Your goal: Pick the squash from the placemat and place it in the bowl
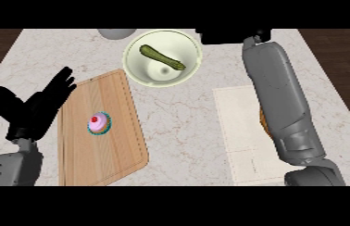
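A long green squash (163, 57) lies inside the pale round bowl (135, 67) at the back middle of the counter, with no hand touching it. My right hand (232, 35) is just right of the bowl's rim, at the top edge of the view and largely cut off. Its grey forearm (277, 95) stretches over the cream placemat (236, 128) on the right. My left hand (41, 104) rests open at the left edge, fingers up, beside the cutting board.
A wooden cutting board (103, 155) at the left carries a pink cupcake (98, 123). A grey rounded object (116, 33) sits behind the bowl at the top. A sliver of something orange (262, 118) shows under my right forearm on the placemat.
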Controlling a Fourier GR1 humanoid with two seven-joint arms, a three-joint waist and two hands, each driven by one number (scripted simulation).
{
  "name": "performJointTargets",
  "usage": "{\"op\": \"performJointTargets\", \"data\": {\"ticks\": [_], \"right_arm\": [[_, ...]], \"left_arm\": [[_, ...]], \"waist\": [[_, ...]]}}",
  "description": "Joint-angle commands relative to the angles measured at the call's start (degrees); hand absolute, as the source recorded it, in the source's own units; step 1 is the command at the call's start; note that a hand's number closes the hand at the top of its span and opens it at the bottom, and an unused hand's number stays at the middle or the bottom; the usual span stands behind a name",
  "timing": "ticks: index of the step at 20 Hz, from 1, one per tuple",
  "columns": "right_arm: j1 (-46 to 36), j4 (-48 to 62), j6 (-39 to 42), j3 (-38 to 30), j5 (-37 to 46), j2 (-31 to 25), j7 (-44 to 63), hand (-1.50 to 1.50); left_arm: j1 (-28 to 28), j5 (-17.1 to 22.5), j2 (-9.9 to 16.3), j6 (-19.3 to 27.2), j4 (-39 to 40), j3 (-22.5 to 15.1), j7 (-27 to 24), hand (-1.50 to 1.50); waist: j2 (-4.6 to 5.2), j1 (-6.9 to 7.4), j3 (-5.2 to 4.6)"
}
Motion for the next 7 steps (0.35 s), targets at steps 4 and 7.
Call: {"op": "performJointTargets", "data": {"ticks": [4, 7], "right_arm": [[14.27, -20.12, 10.22, 2.7, -10.83, 2.92, -2.22, -1.5], [22.46, -29.6, 12.07, 8.69, -11.33, 2.95, 0.67, 1.5]], "left_arm": [[3.31, 0.24, -0.4, 0.03, -2.15, -0.01, 0.6, 0.0], [2.17, -0.17, -0.31, 0.56, -2.4, 0.03, 0.53, 0.0]], "waist": [[-0.8, -1.6, 0.11], [-0.42, -1.43, 0.02]]}}
